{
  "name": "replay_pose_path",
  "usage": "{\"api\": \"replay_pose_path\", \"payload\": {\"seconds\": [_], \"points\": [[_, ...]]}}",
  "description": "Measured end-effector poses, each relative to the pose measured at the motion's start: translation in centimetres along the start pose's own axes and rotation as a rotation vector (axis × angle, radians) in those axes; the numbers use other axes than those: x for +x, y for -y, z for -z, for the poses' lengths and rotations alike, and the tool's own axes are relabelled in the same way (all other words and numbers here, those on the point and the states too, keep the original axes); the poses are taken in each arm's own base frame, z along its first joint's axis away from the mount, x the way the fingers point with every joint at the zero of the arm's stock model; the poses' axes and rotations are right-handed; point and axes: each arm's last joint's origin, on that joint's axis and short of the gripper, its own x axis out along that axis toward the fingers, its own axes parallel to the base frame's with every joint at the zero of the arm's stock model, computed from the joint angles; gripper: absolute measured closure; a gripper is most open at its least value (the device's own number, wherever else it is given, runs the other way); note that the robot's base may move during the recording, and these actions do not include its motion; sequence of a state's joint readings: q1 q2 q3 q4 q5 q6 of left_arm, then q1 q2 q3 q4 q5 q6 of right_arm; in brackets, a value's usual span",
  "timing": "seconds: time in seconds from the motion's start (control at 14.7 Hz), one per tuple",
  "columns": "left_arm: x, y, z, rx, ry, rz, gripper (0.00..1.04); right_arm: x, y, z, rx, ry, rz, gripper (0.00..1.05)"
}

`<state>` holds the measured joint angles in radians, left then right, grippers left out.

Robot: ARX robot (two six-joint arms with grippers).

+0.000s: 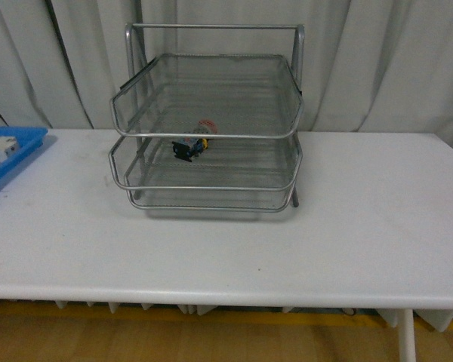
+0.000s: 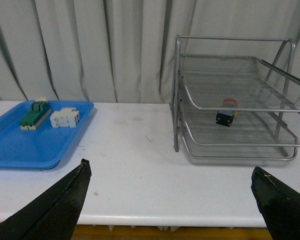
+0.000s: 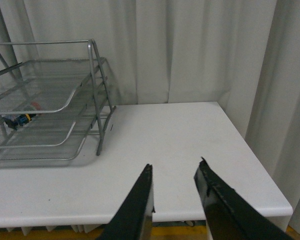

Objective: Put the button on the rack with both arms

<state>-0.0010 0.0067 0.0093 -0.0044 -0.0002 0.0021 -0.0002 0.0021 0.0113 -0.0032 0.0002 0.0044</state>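
As the button (image 1: 192, 145) lies on its side in the rack's (image 1: 208, 136) middle tier, both pincers, left (image 2: 170, 200) and right (image 3: 175, 192), hang spread and empty above the worktop (image 1: 362, 226); placement looks done, nothing remaining but withdrawal.

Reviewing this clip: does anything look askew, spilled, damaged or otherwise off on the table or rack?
Only one thing: the button lies tipped on its side in the middle tier of the rack, not upright. No spills or damage are visible. Both end effectors, left and right, are open, empty, and away from the rack.

Rack (image 1: 205, 124) stands mid-table (image 1: 362, 226); bare surface around it.
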Motion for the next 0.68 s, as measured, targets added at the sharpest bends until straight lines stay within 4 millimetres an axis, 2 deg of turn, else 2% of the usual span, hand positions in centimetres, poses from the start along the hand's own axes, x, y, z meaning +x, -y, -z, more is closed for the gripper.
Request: {"api": "replay_pose_path", "payload": {"seconds": [0.34, 0.41, 0.68], "points": [[0.00, 0.00, -0.01, 0.000, 0.001, 0.000, 0.07, 0.00, 0.00, 0.00, 0.000, 0.000, 0.000, 0.11], [0.00, 0.00, -0.01, 0.000, 0.001, 0.000, 0.07, 0.00, 0.00, 0.00, 0.000, 0.000, 0.000, 0.06], [0.00, 0.00, -0.01, 0.000, 0.001, 0.000, 0.07, 0.00, 0.00, 0.00, 0.000, 0.000, 0.000, 0.06]]}}
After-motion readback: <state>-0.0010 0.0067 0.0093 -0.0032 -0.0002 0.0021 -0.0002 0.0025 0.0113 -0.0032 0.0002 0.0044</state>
